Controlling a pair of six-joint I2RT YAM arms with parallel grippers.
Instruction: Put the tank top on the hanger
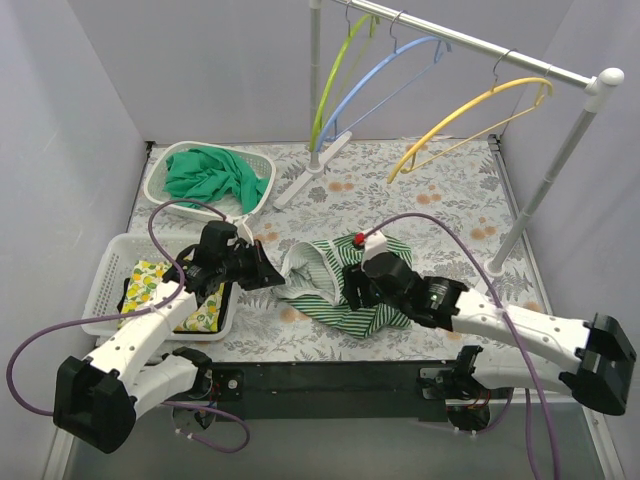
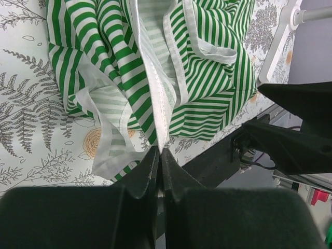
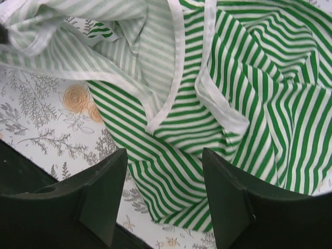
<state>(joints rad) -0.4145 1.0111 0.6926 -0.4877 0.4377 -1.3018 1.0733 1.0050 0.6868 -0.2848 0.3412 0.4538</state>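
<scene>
The green-and-white striped tank top lies crumpled on the flowered table between my two grippers. My left gripper is shut on a white-edged fold of it at its left side. My right gripper is open over the tank top's near right part, fingers still above the fabric without closing on it. The yellow hanger hangs by its hook from the white rail at the back right, far from both grippers.
A lime-green hanger and a light blue hanger hang on the same rail. A white basket holds a plain green cloth. A white tray at the left holds a lemon-print cloth. A rail post stands at the right.
</scene>
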